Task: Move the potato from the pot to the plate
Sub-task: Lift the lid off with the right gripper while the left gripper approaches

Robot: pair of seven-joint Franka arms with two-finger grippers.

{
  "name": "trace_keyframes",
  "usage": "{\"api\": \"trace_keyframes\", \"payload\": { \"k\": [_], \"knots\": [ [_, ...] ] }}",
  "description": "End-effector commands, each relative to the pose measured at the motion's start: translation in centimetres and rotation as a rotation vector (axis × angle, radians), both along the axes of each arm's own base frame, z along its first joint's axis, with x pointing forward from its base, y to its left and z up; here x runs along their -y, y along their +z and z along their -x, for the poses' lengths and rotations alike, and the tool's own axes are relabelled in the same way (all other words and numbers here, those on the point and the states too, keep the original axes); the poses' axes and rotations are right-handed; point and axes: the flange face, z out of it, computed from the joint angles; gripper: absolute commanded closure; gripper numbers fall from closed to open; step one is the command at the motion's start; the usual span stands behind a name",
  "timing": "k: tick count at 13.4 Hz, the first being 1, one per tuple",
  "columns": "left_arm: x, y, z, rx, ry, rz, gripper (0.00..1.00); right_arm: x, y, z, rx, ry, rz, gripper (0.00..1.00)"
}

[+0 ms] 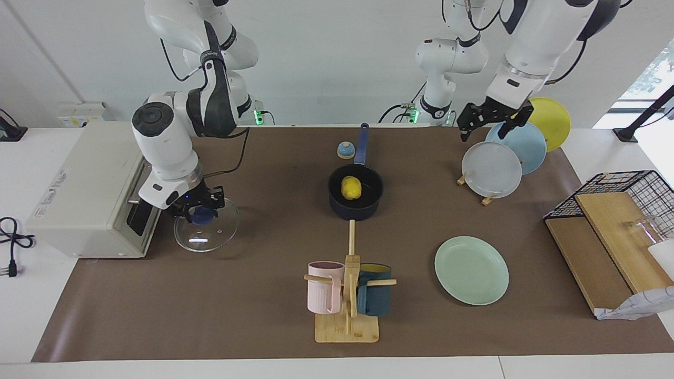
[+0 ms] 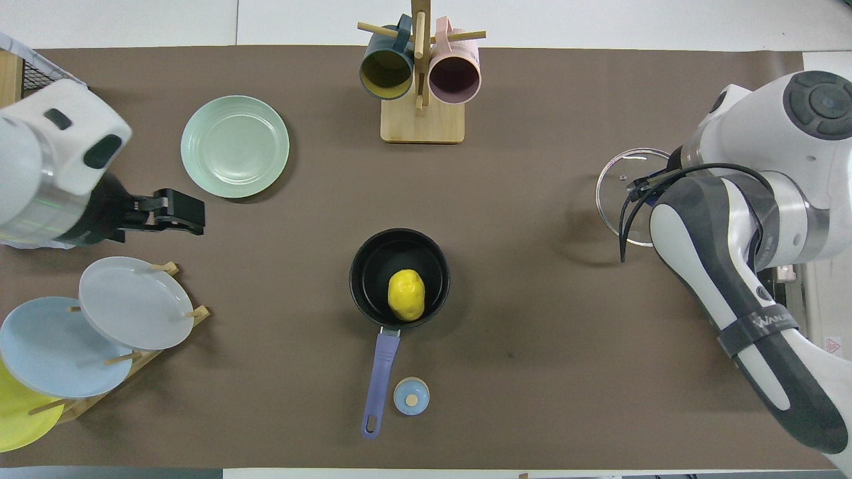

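The yellow potato (image 1: 351, 188) lies inside the navy pot (image 1: 363, 209) at the middle of the mat, the pot's long blue handle pointing toward the robots. It also shows in the overhead view: potato (image 2: 406, 295), pot (image 2: 365, 266). The mint-green plate (image 1: 471, 270) (image 2: 235, 146) lies empty, farther from the robots than the pot, toward the left arm's end. My left gripper (image 1: 487, 131) (image 2: 190, 214) is open and empty, raised near the plate rack. My right gripper (image 1: 201, 213) holds the blue knob of a raised glass lid; its arm partly hides it in the overhead view.
The glass lid (image 1: 210, 234) (image 2: 616, 176) is held up beside a white oven (image 1: 79, 195). A rack holds grey-white, light blue and yellow plates (image 1: 492, 168) (image 2: 133, 303). A mug stand (image 1: 347, 295) (image 2: 421, 120), a small blue knobbed cap (image 1: 345, 150) (image 2: 411, 397), and a wire basket with boards (image 1: 621, 210) also stand here.
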Motion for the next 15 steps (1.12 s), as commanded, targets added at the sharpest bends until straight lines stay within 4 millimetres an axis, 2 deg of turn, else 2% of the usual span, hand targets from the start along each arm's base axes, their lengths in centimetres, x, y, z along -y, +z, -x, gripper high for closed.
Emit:
{"api": "trace_keyframes", "payload": {
  "k": [1,3,5,6,8,10,13,14,15],
  "knots": [
    [7.2,-4.1,2.9,0.025,0.094,0.033,0.00,-0.1,0.5,1.3,0.056,0.009,-0.027,0.82],
    [12.4,-9.4,4.8,0.041,0.110,0.045,0.00,0.4,-1.4,1.0,0.056,-0.002,-0.029,0.82],
    [17.4,-15.5,5.3,0.029,0.134,0.035,0.00,0.9,-4.0,0.9,0.045,-0.034,-0.051,0.82],
    [18.8,-18.0,5.1,0.027,0.146,0.033,0.00,2.2,-5.3,0.8,0.027,-0.070,-0.069,0.82],
    [19.3,-19.9,5.3,0.034,0.144,0.038,0.00,2.5,-6.1,0.8,0.014,-0.079,-0.076,0.82],
    [20.1,-22.6,6.5,0.031,0.133,0.034,0.00,2.5,-6.7,0.7,0.014,-0.074,-0.074,0.82],
    [20.4,-25.2,6.7,0.026,0.161,0.027,0.00,2.3,-7.3,0.8,0.008,-0.074,-0.073,0.80],
    [21.0,-26.1,7.0,0.024,0.174,0.025,0.00,2.3,-7.4,0.9,0.005,-0.075,-0.073,0.78],
    [21.1,-26.6,6.9,0.022,0.191,0.022,0.00,2.3,-7.7,1.1,0.004,-0.073,-0.073,0.66]
  ]
}}
